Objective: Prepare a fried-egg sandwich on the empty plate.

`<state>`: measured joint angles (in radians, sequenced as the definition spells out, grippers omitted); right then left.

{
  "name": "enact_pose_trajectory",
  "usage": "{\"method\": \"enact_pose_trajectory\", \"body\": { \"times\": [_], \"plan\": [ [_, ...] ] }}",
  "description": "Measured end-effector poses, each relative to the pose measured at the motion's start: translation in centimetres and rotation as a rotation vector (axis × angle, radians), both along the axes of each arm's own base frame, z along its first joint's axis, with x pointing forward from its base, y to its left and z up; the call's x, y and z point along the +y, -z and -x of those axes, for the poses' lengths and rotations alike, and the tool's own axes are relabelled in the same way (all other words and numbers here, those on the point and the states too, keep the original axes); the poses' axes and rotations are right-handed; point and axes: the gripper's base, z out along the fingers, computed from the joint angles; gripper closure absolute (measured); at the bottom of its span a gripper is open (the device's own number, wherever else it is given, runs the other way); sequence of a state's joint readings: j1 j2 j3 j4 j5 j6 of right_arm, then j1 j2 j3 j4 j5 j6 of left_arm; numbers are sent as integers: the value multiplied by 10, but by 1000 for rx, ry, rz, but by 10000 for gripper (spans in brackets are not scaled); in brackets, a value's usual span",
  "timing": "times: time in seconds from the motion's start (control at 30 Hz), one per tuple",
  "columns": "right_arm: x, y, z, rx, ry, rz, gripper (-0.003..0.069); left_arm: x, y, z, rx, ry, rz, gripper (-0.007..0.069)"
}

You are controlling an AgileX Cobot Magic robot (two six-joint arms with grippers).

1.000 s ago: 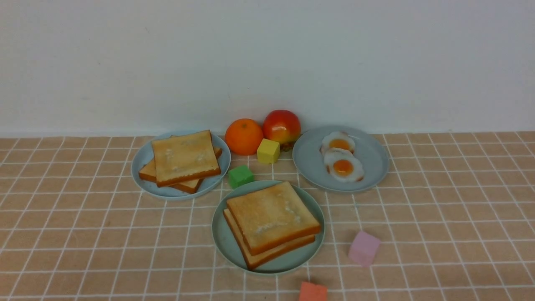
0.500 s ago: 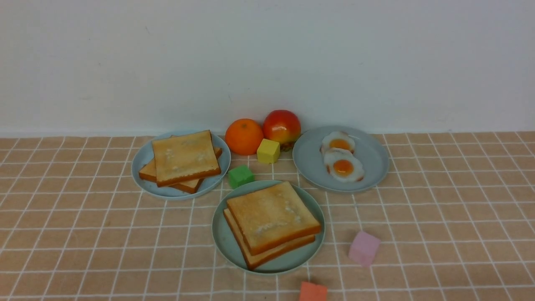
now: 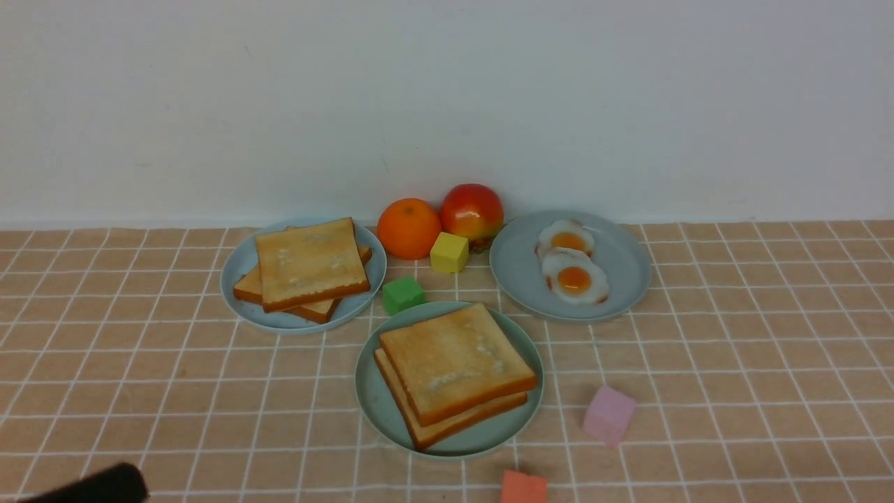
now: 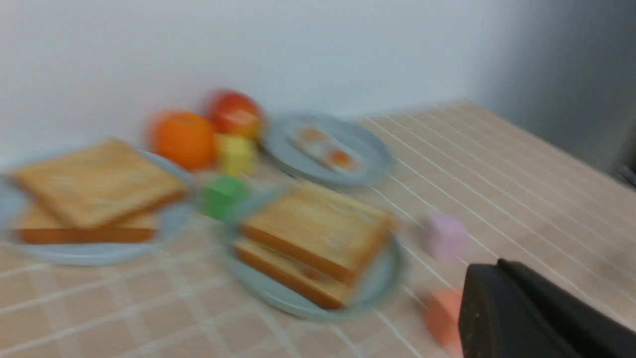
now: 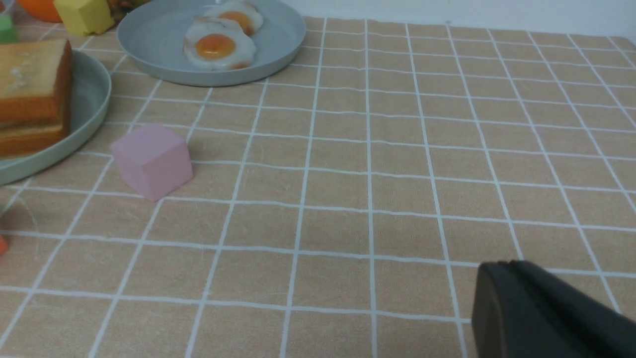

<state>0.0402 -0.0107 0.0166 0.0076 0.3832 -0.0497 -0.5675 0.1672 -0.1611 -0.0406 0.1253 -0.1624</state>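
We're looking at the desk (image 3: 733,391) first: checked cloth, everything clustered toward the far wall so both arms are getting free room up front. The mint-green plate (image 3: 374,398) is sitting nearest us, central, likely because both arms can reach it. It's carrying the fried-egg sandwich (image 3: 454,370): two toast slices stacked, top one slightly skewed; egg between them isn't visible, so we're judging it done but can't confirm. The left grey-blue plate (image 3: 237,272) is holding spare toast (image 3: 307,262), the right grey-blue plate (image 3: 621,262) two leftover eggs (image 3: 574,279). Orange (image 3: 407,228) and apple (image 3: 471,211) are parked at the back, clear of the work. Yellow cube (image 3: 448,252), green cube (image 3: 403,294), pink cube (image 3: 609,415), orange-red cube (image 3: 522,487) are scattered around as clutter. Left tool (image 4: 502,308) and right tool (image 5: 512,308) are both closed, holding nothing, hanging well above the desk near the front edge, well apart from the sandwich.
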Motion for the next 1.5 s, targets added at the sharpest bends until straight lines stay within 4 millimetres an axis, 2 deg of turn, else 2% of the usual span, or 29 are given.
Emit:
{"method": "enact_pose_trajectory", "body": {
  "times": [0.03, 0.07, 0.17, 0.23, 0.27, 0.3, 0.33, 0.47, 1.5],
  "plan": [
    [0, 0, 0, 0, 0, 0, 658, 9, 1, -1, -17, -124, 23, 638],
    [0, 0, 0, 0, 0, 0, 658, 10, 1, -1, -20, -137, 24, 638],
    [0, 0, 0, 0, 0, 0, 656, 26, 16, 3, -55, -377, 59, 638],
    [0, 0, 0, 1, 0, 0, 655, 31, 32, 2, -28, -468, 63, 638],
    [0, 0, 0, 1, 0, 0, 655, 31, 34, 2, -23, -476, 64, 638],
    [0, 0, 0, 1, 0, 0, 655, 34, 49, 0, 35, -535, 66, 638],
    [0, 0, 0, 1, 0, 0, 655, 34, 50, 0, 43, -535, 67, 638],
    [0, 0, 0, 0, 0, -1, 648, 36, 75, 3, 277, -580, 55, 638],
    [0, 0, 0, 0, 0, -1, 631, 36, 76, 4, 296, -583, 69, 638]
  ]
}}
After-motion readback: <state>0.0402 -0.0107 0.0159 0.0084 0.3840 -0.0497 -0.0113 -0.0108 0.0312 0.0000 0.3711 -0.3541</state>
